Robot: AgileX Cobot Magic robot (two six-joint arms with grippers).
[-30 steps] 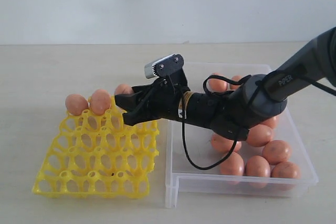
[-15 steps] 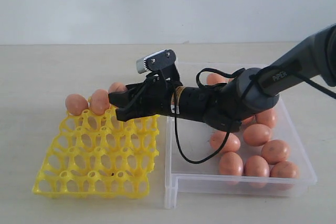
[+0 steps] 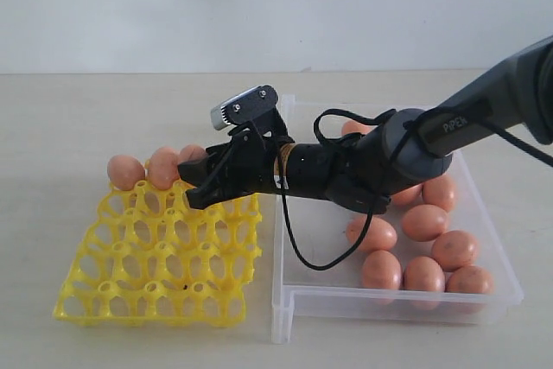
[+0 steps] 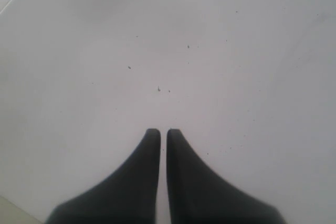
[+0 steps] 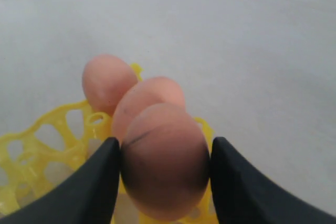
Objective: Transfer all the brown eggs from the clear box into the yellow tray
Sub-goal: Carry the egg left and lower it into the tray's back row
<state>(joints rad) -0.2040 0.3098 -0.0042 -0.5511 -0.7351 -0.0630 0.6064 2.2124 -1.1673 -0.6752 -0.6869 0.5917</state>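
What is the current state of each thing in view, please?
Right claw: shut on the held egg.
Held egg: gripped at the tray's far row beside the seated eggs, not yet released.
Seated eggs: two, resting in far-row cups.
Yellow tray: remaining visible cups empty.
Clear box: open-topped, holding loose eggs.
Left claw: shut, empty.

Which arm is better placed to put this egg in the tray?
Right: the right gripper holds an egg over the yellow tray, beside two seated eggs. The left gripper is shut over the table.
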